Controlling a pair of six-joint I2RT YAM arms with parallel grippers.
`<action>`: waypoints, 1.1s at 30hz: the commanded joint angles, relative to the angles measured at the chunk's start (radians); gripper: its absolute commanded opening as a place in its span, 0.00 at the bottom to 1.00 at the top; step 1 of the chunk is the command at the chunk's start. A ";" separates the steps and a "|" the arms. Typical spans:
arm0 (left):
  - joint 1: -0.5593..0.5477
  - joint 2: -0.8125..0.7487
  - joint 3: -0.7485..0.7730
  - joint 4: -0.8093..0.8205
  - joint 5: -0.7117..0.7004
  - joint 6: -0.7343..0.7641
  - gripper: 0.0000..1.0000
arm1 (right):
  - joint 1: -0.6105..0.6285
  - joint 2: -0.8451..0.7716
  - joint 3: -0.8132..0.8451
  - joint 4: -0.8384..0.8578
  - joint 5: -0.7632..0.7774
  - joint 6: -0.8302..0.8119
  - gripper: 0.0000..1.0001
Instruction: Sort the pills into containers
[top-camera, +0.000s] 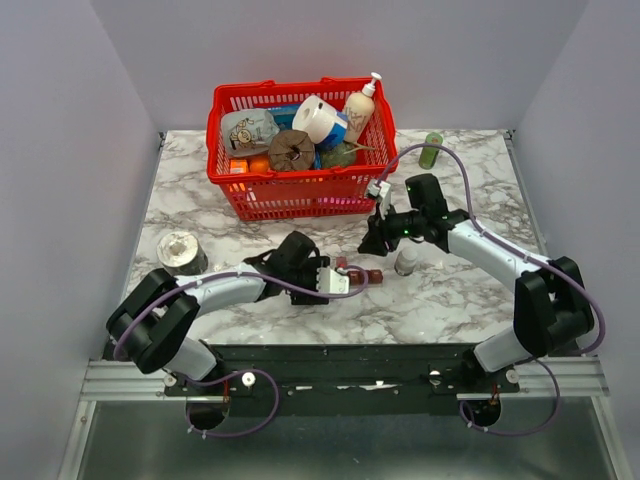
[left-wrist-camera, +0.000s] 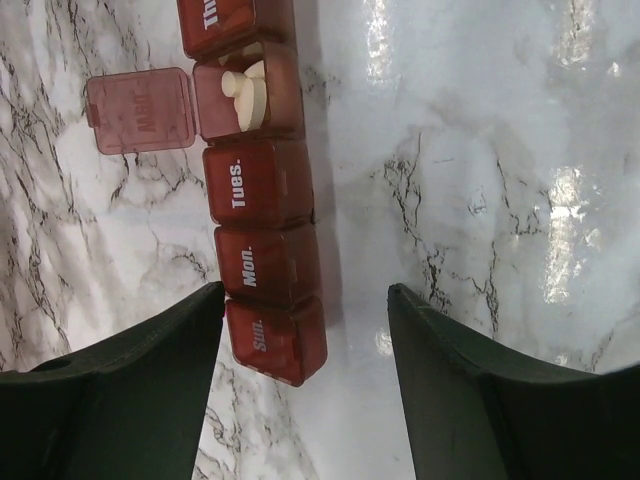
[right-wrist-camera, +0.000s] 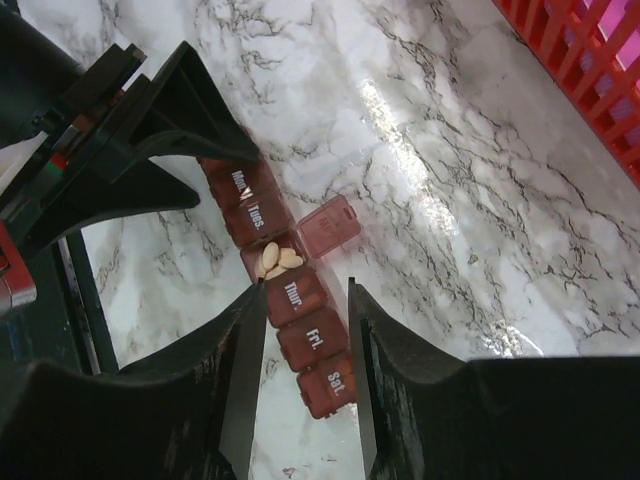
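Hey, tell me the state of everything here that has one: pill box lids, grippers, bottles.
Pill box: Wednesday lid open, pills inside; other lids shut.
Left gripper: open.
Right gripper: open.
Green bottle: upright.
Small clear bottle: upright, capped.

Red basket (top-camera: 300, 195), full, at back; green bottle (top-camera: 431, 150) beside it; grey round object (top-camera: 181, 250) left; marble table (top-camera: 195, 190).

Top view: high at the near side, looking down. Wrist views: close, downward, sharing the containers (left-wrist-camera: 262, 215) from opposite ends.
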 joint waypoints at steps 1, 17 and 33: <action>0.001 0.054 0.033 -0.030 -0.002 0.004 0.70 | 0.002 0.031 0.038 0.023 0.075 0.079 0.47; 0.001 -0.013 0.011 0.001 0.001 -0.011 0.78 | 0.004 0.071 0.044 0.017 0.077 0.113 0.47; -0.010 0.076 0.079 -0.096 0.012 -0.033 0.46 | 0.004 0.101 0.025 0.031 0.081 0.212 0.48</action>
